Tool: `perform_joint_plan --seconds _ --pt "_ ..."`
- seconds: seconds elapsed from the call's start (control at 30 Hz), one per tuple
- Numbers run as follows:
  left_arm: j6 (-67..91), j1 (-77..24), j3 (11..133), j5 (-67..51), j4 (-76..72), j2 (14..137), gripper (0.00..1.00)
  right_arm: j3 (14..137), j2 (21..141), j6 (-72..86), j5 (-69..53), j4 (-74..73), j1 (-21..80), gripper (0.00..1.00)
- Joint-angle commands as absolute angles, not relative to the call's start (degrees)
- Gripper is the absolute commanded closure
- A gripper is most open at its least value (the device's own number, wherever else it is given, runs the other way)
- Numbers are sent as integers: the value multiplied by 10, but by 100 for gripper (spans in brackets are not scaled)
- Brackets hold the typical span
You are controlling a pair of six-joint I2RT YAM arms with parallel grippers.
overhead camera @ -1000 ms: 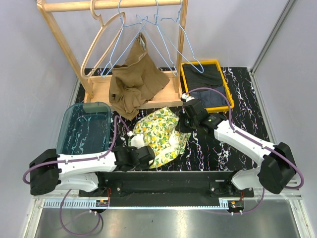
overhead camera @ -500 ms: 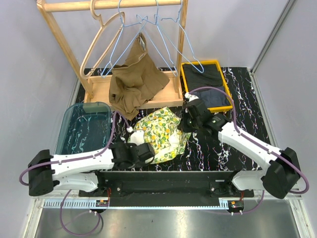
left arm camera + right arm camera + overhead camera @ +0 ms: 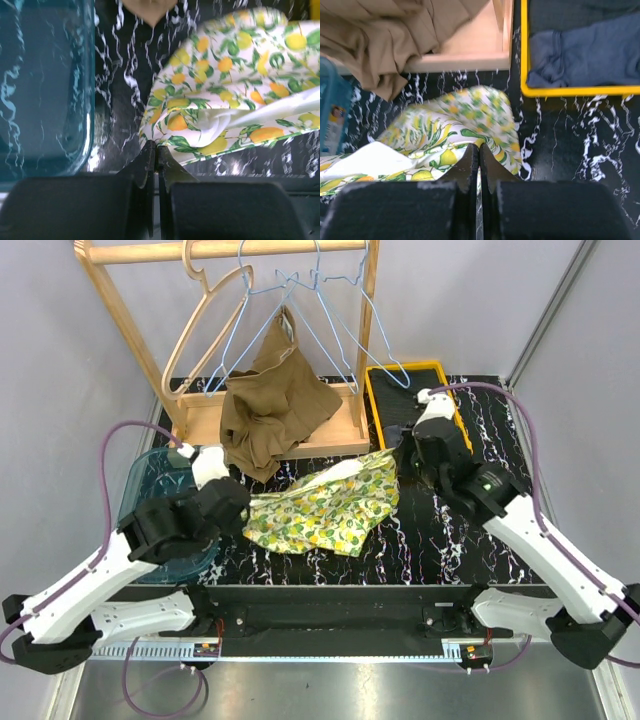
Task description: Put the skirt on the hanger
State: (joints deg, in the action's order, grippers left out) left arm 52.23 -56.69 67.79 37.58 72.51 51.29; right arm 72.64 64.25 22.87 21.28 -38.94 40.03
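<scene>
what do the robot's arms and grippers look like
Both arms have white shells with black joint housings: the left arm and the right arm. A purple cable loops along each. The left gripper and right gripper have matte black, wedge-shaped fingers.

The lemon-print skirt (image 3: 325,505) is stretching across the middle of the table (image 3: 440,532), with the left gripper (image 3: 243,508) pinching its left end and the right gripper (image 3: 399,458) pinching its right corner. A brown garment (image 3: 270,405) is hanging on the wooden rack (image 3: 195,430) along the far edge, a yellow tray (image 3: 405,367) is sitting beside it, and a blue tub (image 3: 150,475) is sitting by the left edge
</scene>
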Motion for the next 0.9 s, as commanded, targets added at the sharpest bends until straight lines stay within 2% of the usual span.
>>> perform_joint_plan --seconds 0.0,0.1,0.23,0.43,0.63,0.77,0.87 --pt "433 -537 740 432 789 525 100 802 604 179 355 -401 392 100" --pt "372 -537 770 393 740 545 100 850 599 149 386 -388 391 100" --pt "300 -538 773 235 644 575 100 922 592 87 414 -353 392 100" --pt "255 -544 815 150 592 610 100 997 592 33 436 -327 392 100" --pt "197 -572 873 35 556 664 100 947 566 33 496 -314 391 100" --pt "185 -613 854 21 551 725 100 895 550 30 519 -313 392 100" --pt "207 -613 811 54 548 727 100 858 539 49 526 -334 392 100"
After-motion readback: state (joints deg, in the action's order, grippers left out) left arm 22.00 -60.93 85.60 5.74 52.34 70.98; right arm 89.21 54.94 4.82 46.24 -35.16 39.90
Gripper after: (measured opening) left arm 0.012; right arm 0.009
